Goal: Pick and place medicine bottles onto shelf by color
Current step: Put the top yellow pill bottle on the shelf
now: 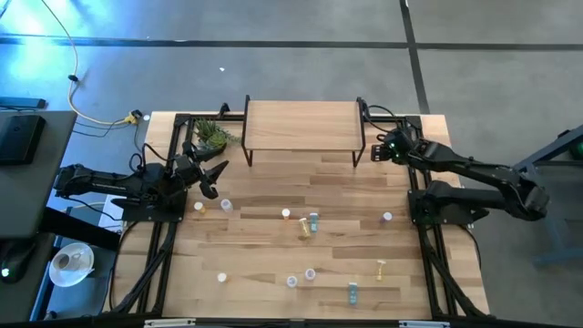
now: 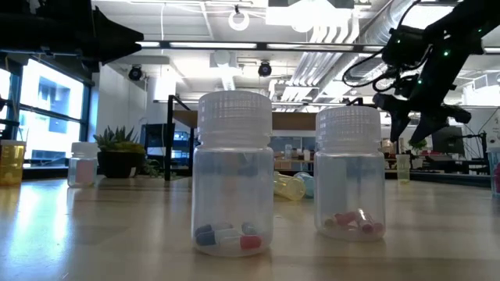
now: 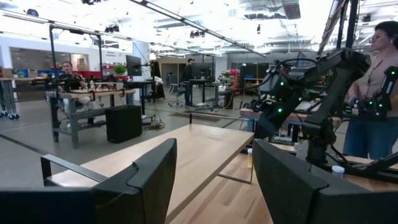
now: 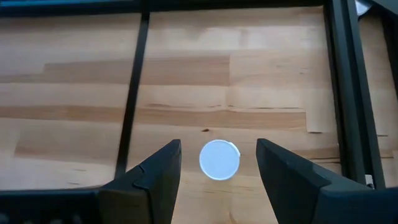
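The medicine bottles lie scattered over the wood table, among them a white-capped one (image 1: pixel 226 204), a teal one (image 1: pixel 313 220) and a yellow one (image 1: pixel 381 268). The shelf (image 1: pixel 301 128), bare on top, stands at the far edge. My right gripper (image 4: pixel 217 168) hangs open beside the shelf's right leg, slanting down, its fingers on either side of a white-capped bottle (image 4: pixel 219 160) below it without touching. That bottle stands upright on the table (image 2: pixel 402 168). My left gripper (image 1: pixel 217 179) waits open at the table's left side, pointing level at the shelf (image 3: pixel 186 149).
A small potted plant (image 1: pixel 211 137) sits by the shelf's left leg. Two clear bottles with capsules (image 2: pixel 233 172) (image 2: pixel 349 172) stand close to the low camera. Black frame rails (image 1: pixel 428 237) run along both table sides. A person (image 3: pixel 379 81) stands beyond the right arm.
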Motion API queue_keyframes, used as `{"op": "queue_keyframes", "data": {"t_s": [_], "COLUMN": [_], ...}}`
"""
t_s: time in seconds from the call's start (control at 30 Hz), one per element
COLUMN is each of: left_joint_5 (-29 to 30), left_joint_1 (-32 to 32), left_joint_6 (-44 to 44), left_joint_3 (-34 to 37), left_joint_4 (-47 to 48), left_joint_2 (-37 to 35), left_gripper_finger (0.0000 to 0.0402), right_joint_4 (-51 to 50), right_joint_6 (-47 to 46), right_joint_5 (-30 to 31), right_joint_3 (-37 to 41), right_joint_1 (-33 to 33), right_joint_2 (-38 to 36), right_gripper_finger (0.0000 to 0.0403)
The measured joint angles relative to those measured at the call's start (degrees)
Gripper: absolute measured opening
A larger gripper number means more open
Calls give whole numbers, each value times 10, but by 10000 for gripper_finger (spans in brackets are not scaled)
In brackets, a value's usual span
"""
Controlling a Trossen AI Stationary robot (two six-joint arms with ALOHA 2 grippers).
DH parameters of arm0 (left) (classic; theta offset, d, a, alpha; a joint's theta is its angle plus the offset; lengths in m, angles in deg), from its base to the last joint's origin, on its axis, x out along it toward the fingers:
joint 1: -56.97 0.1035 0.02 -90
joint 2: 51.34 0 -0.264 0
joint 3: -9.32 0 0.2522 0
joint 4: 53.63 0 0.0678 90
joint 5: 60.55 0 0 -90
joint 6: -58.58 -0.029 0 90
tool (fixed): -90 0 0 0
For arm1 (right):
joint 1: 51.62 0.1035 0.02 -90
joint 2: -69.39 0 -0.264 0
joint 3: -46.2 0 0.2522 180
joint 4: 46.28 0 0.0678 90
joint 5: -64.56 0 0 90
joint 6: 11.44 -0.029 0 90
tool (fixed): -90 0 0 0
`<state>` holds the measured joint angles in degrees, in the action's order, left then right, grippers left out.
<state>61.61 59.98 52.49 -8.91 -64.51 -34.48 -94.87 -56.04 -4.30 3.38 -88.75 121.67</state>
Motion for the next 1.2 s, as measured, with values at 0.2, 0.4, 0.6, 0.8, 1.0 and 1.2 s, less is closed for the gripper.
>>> {"op": "queue_keyframes", "data": {"t_s": [0.2,0.4,0.6,0.8,1.0,1.2], "left_joint_5": [0,0,0,0,0,0], "left_joint_1": [0,0,0,0,0,0], "left_joint_6": [-1,0,-1,0,0,0], "left_joint_3": [0,0,0,0,0,0], "left_joint_4": [0,0,0,0,0,0], "left_joint_2": [0,0,0,0,0,0], "left_gripper_finger": [201,201,201,201,201,201], "right_joint_4": [0,10,21,21,21,27], "right_joint_6": [-4,-4,-4,-4,-4,-4], "right_joint_5": [1,1,1,1,1,1], "right_joint_3": [0,0,0,0,0,0], "right_joint_1": [0,0,0,0,0,0], "right_joint_2": [38,64,82,93,93,93], "right_gripper_finger": [200,200,200,200,188,138]}}
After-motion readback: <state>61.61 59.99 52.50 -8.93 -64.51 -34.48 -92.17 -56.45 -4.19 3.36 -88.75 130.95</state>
